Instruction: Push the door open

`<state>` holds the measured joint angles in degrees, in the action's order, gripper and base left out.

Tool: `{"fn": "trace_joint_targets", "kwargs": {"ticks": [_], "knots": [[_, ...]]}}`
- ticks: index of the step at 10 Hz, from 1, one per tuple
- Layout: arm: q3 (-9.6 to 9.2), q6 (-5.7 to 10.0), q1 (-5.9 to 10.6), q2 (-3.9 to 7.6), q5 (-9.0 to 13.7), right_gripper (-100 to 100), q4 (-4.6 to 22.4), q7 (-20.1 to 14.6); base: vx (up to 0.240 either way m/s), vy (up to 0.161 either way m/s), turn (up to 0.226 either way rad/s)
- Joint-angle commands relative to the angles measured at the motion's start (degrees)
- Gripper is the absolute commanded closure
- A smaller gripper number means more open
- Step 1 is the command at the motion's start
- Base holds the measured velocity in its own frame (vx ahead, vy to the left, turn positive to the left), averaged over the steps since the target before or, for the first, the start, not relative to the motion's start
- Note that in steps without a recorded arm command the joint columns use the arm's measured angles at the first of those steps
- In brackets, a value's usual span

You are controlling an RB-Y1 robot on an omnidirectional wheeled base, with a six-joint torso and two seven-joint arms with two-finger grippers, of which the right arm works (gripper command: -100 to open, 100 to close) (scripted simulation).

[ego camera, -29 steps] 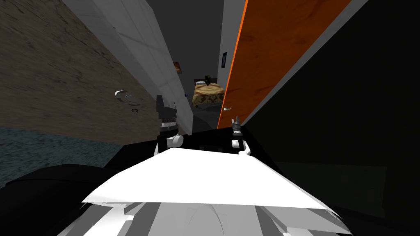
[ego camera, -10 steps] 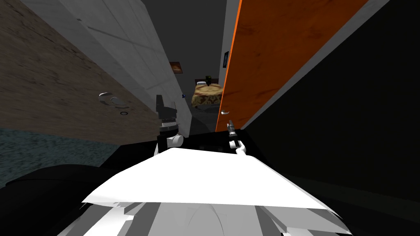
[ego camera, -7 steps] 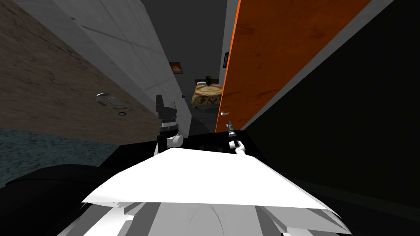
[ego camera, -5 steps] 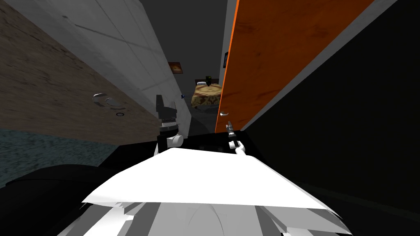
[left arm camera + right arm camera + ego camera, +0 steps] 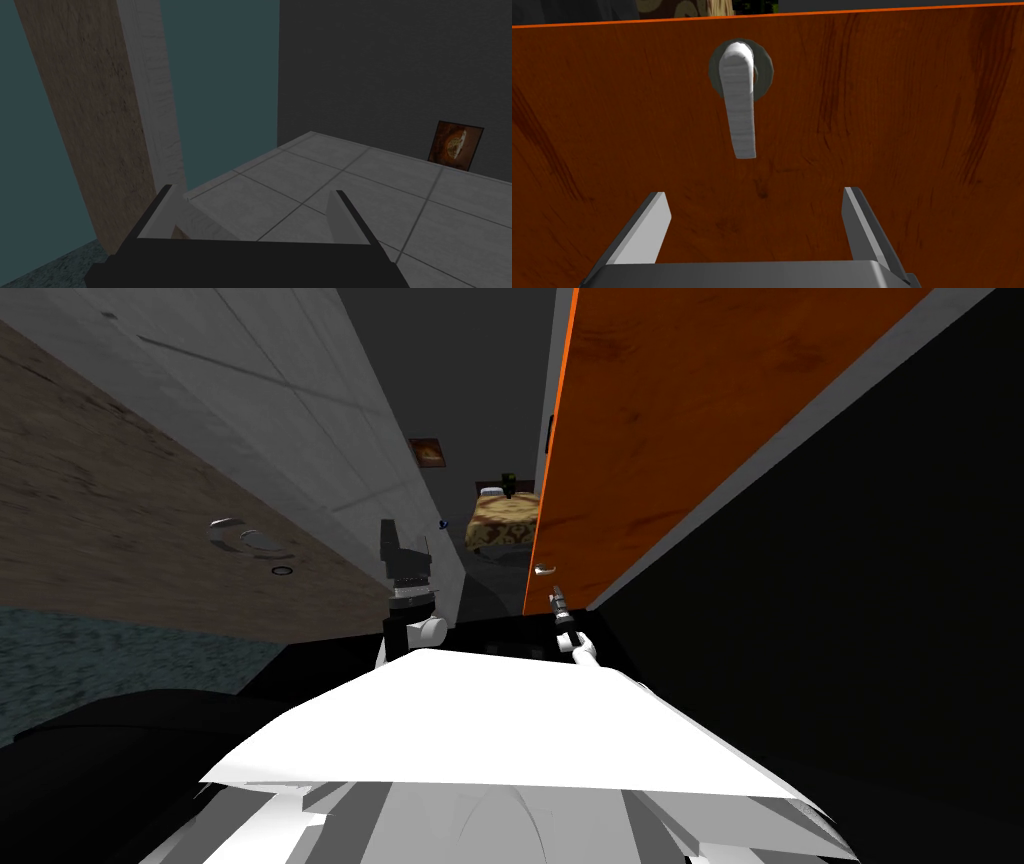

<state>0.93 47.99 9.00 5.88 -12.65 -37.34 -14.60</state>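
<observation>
I am driving forward. Compared with the earlier head pictures, the brown door on my left is sliding out toward the corner. My right gripper has come in closer to the orange door and is now sitting just short of its pale lever handle. The door is standing ajar on my right, with its free edge facing a gap where a patterned bed is showing beyond.

The right wrist view is giving me what the head view cannot. The right gripper is holding its fingers spread wide with nothing between them. The handle is pointing down toward the gap between the fingers, clear of both tips. Whether either tip is touching the door panel I cannot tell.

My left gripper is hanging raised by the left wall. Its wrist view is showing the left gripper spread open too, holding nothing.
</observation>
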Motion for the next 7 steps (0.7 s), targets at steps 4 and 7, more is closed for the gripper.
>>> {"fn": "trace_joint_targets", "kwargs": {"ticks": [4,7], "knots": [[-0.05,0.57,1.38,-0.15,-0.4,-100,3.7,0.0,0.080,-0.047,0.016],[0.27,0.63,1.48,-0.29,-0.2,-100,4.0,0.4,0.173,0.004,0.025]]}}
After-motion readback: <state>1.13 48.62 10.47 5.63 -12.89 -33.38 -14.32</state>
